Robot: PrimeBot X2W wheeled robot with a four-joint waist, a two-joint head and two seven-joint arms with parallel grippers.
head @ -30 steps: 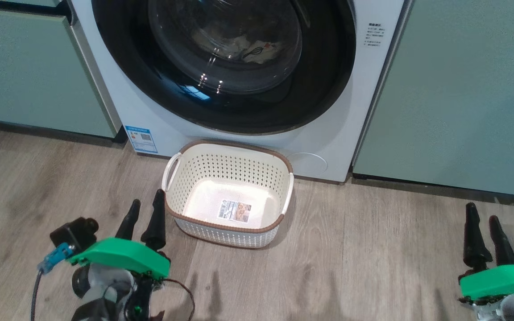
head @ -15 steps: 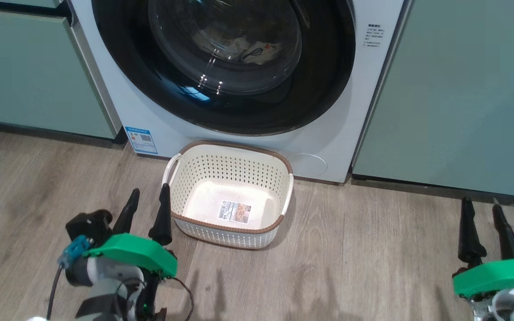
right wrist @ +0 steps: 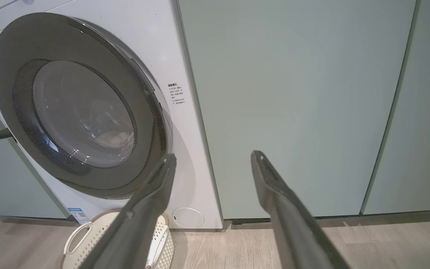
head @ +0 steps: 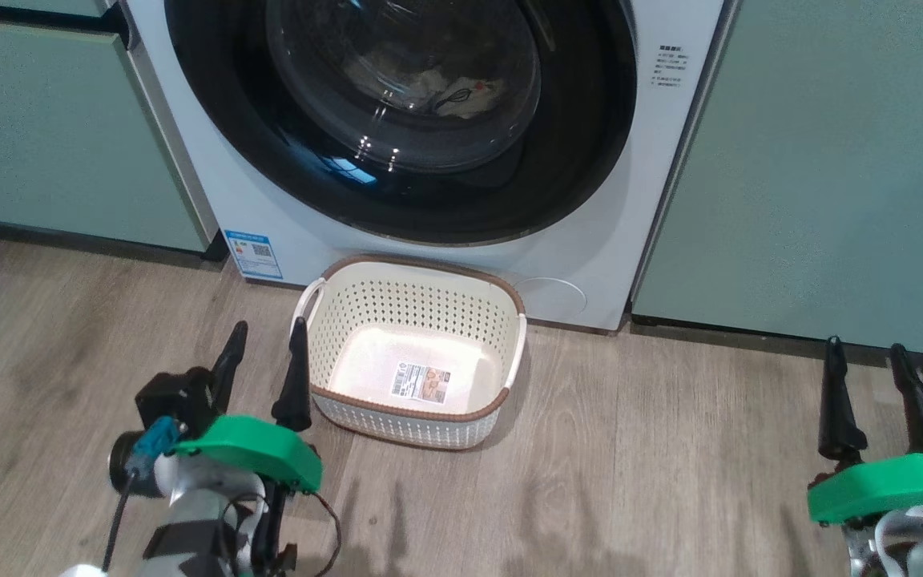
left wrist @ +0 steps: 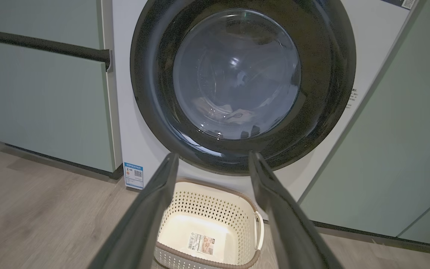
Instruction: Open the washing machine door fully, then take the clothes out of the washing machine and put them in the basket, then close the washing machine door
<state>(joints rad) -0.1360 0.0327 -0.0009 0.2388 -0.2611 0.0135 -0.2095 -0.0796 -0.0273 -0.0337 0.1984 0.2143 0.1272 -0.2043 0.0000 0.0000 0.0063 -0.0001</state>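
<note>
Head view: the washing machine door [head: 213, 120] stands slightly ajar, and the clothes [head: 461, 90] show as a pale heap behind its glass. The basket [head: 421, 263] stands on the floor [head: 654, 481] just before the machine, holding nothing but its sticker [head: 421, 380]. Your left hand [head: 268, 324] hovers just beside the basket's left side, fingers [head: 296, 377] parted, grasping nothing. Your right hand [head: 865, 344] hovers well apart to the right, likewise released and bare. Left wrist view: the fingers frame the door's lower rim, with the basket below. Right wrist view: the fingers point between the machine's right side and the green panel [right wrist: 293, 93]; the door's right edge shows a recess [right wrist: 142, 76], probably the pull. Judgement: step one, opening the door fully, is not yet begun. The next move calls for a hand at that right edge, then a pull outward clear of the basket. Against a second ago: both hands sit higher in the head view, nearer the machine, fingers spread just as wide; door, clothes and basket are unchanged.
</note>
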